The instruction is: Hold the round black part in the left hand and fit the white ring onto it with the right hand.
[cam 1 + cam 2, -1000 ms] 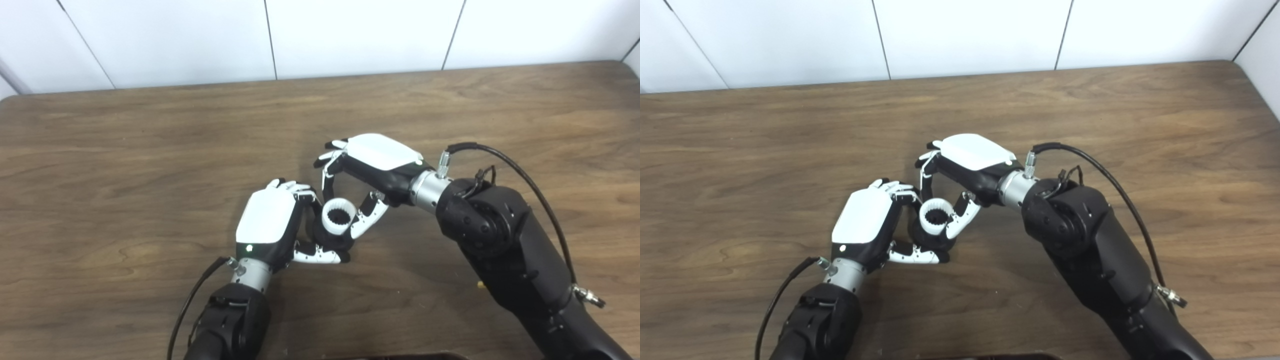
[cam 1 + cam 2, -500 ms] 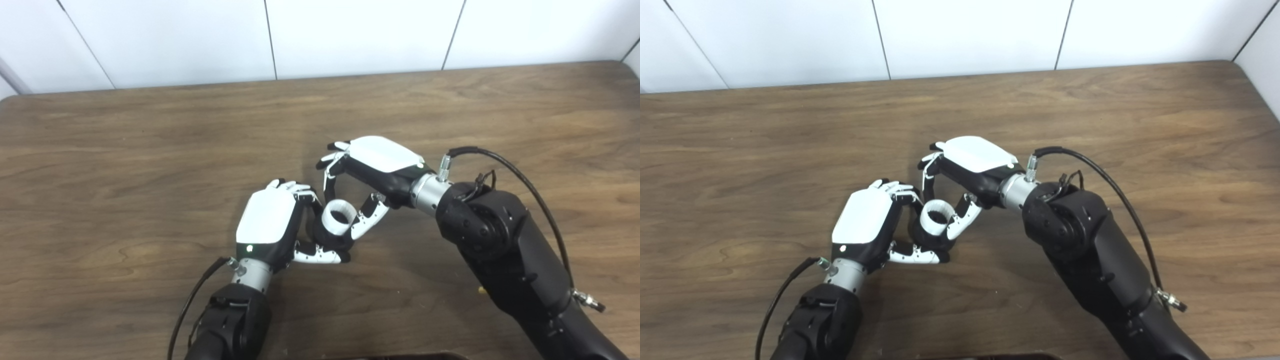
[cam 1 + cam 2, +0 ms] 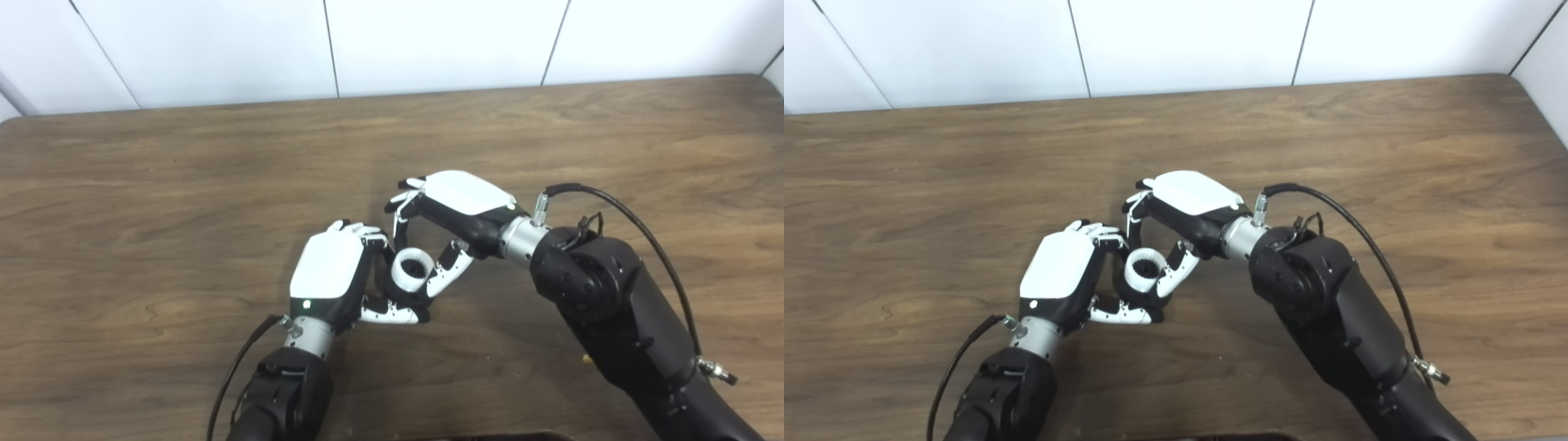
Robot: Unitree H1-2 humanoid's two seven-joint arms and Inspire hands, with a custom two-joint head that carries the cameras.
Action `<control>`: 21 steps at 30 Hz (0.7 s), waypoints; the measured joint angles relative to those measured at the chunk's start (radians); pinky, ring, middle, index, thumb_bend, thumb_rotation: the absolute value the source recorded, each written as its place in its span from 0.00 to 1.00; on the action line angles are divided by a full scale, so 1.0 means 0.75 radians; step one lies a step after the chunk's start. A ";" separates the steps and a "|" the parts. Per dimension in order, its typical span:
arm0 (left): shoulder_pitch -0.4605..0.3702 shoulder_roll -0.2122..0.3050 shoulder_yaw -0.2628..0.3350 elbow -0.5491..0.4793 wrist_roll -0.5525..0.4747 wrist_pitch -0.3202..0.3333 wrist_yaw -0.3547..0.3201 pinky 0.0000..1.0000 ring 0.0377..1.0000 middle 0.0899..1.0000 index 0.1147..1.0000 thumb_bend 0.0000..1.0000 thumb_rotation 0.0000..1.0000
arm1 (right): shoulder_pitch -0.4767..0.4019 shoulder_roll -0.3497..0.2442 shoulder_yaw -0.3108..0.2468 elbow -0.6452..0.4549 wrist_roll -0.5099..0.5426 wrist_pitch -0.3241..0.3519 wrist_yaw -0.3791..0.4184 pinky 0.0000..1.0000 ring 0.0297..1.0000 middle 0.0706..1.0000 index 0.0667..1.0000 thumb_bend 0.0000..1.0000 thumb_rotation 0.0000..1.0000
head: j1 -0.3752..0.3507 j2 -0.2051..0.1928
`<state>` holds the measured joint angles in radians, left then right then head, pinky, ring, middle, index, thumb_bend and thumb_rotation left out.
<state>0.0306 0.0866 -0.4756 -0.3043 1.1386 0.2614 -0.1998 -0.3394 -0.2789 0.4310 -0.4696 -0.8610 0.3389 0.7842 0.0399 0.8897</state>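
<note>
Bench [image 3: 184,171]: dark brown wood grain, rounded far corners.
Wall [image 3: 441,43]: white panels, thin dark seams, directly behind bench.
Light: even, soft shadows.

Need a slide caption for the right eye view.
Left hand holds the round black part while right hand seats the white ring on it.

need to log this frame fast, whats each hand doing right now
Left hand: shut on the round black part.
Right hand: shut on the white ring, pinching it over the part.

White ring [image 3: 409,275] on round black part [image 3: 409,295] — brown wood-grain table [image 3: 153,184], white wall [image 3: 429,43].
</note>
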 measured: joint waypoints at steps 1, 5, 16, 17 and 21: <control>0.000 0.000 0.000 0.000 0.000 0.000 0.000 0.92 0.83 0.75 0.42 0.52 0.05 | 0.000 0.000 0.000 0.000 0.000 0.000 0.000 0.99 0.97 0.84 0.45 0.52 0.14 | 0.000 0.000; 0.000 0.000 0.000 0.000 0.001 0.000 0.000 0.92 0.83 0.75 0.42 0.52 0.05 | 0.000 0.002 0.000 0.000 0.000 0.000 0.000 0.99 0.97 0.83 0.45 0.52 0.14 | 0.002 0.000; 0.000 -0.002 0.000 -0.003 0.002 0.001 -0.005 0.93 0.84 0.75 0.42 0.52 0.05 | 0.000 0.002 0.000 0.006 0.002 -0.010 0.000 0.97 0.95 0.83 0.45 0.53 0.15 | 0.004 0.002; 0.000 -0.002 0.000 -0.003 0.002 0.000 -0.005 0.92 0.84 0.75 0.42 0.52 0.05 | 0.000 0.001 0.000 0.007 0.002 -0.016 0.000 0.98 0.95 0.84 0.46 0.52 0.15 | -0.006 0.002; 0.000 -0.002 0.000 -0.002 0.001 0.000 -0.005 0.92 0.83 0.75 0.42 0.52 0.05 | 0.000 -0.001 -0.003 0.007 0.002 -0.027 0.000 1.00 0.97 0.87 0.65 0.94 0.29 | -0.006 0.002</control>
<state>0.0306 0.0853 -0.4755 -0.3062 1.1391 0.2610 -0.2032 -0.3394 -0.2793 0.4284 -0.4646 -0.8593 0.3186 0.7839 0.0353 0.8912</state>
